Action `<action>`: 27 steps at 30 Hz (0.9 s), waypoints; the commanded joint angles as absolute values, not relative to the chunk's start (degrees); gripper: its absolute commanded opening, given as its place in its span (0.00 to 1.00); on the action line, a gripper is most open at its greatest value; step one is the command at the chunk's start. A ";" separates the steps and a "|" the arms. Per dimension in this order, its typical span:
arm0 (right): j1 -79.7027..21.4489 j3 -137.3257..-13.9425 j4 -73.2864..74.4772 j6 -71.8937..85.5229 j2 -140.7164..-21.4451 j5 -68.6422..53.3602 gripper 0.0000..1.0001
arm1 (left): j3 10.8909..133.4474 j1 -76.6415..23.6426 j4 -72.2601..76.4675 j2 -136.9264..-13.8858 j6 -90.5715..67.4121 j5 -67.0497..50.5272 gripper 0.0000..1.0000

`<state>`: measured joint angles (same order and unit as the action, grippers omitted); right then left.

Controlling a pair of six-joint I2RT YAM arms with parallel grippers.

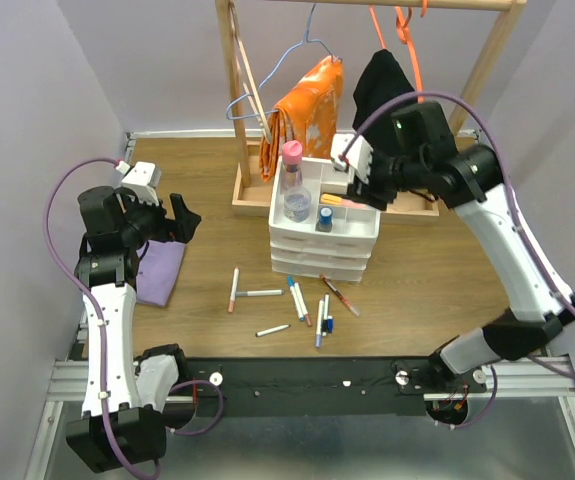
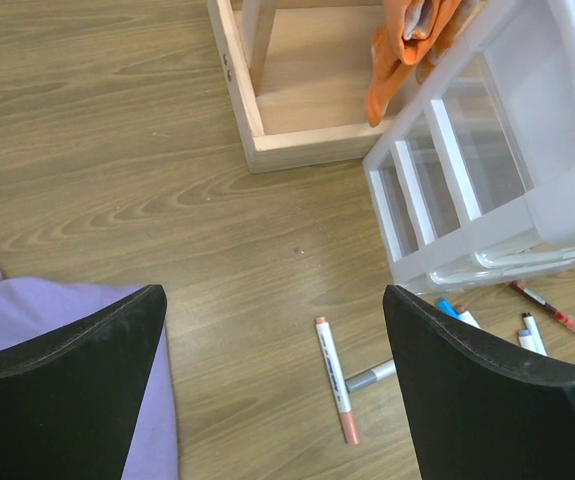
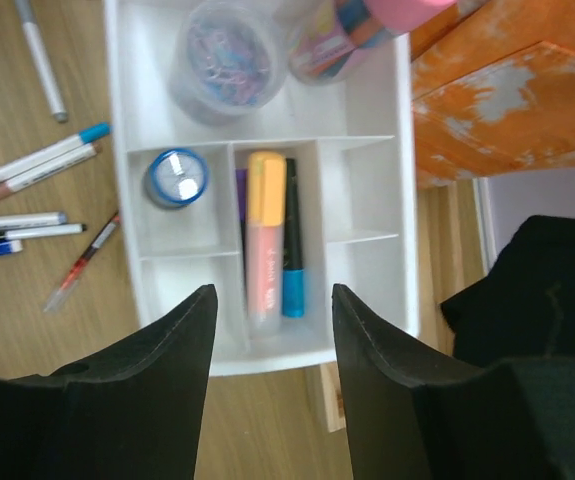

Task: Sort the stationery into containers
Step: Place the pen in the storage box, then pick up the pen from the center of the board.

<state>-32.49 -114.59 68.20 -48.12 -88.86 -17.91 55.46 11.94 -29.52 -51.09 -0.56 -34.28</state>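
1. The right tool (image 3: 272, 298) hangs over the tray (image 3: 400, 200), jaws partway apart with nothing between them; the left tool (image 2: 274, 300) is spread wide and empty above the desk (image 2: 117, 150), beside the cloth (image 2: 27, 310)
2. Sorted so far: an orange marker (image 3: 265, 240) and a blue pen (image 3: 293, 262) lie touching in the tray's middle slot, with a sliver of something purple on the marker's other side. A blue-capped bottle (image 3: 176, 178) stands in the next slot
3. Not yet sorted: the loose pens (image 1: 297, 303) lie on the desk in front of the drawer unit, among them a pink-tipped marker (image 2: 334, 378) and a red pen (image 3: 85, 260)
4. Handling, as I judge it: the pens are light, stiff and smooth-barrelled, so they can roll or slip out of a loose pinch. Take each one across the barrel near its middle, jaws square to its length, so it does not tip. The ones lying close together give the tool little room
5. Direction: the slotted marker and pen run along the slot's length, parallel, the marker's orange end toward the bottles
6. The loose pens all lie flat, at mixed angles. In the top view most run roughly near-to-far, and two lie more left-to-right. Most would need turning to line up with a slot
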 commanded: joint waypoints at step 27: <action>-32.61 -90.62 54.94 -49.04 -73.30 -24.08 0.62 | 58.88 9.93 -31.20 -54.22 1.40 -34.10 0.99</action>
<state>-32.56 -91.68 59.81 -50.35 -74.17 -23.40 55.11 10.09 -30.28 -51.86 -0.80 -34.92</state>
